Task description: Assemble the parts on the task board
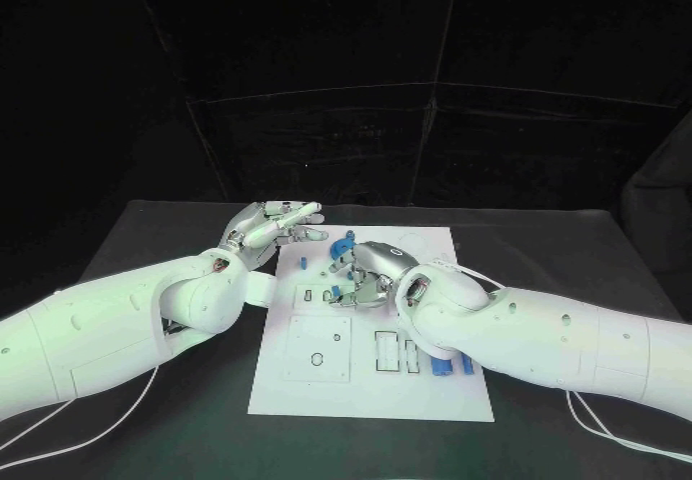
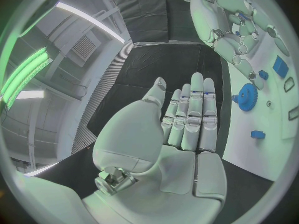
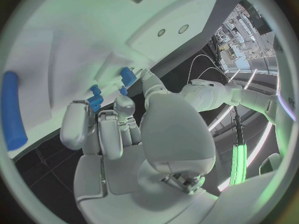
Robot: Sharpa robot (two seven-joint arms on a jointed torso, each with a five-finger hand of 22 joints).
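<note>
The white task board [image 1: 368, 385] lies in the middle of the table. My right hand [image 1: 371, 272] is low over its upper part with the fingers curled down. In the right wrist view my right hand [image 3: 118, 134] is opening and holds nothing; a small blue part [image 3: 127, 76] lies on the board beyond the thumb and a fingertip. A ridged blue part [image 3: 95, 102] sits just beyond the other fingertips. My left hand [image 1: 274, 228] hovers at the board's far left corner. It is flat, holds nothing, and its fingers [image 2: 190, 117] are stretched out side by side. A blue gear [image 2: 247, 96] stands on the board close to them.
More blue parts lie on the board: a gear [image 1: 346, 242] above my right hand, several pieces [image 1: 440, 365] by the slots at the lower right, and a long blue bar [image 3: 12, 109]. Black table [image 1: 173, 240] surrounds the board.
</note>
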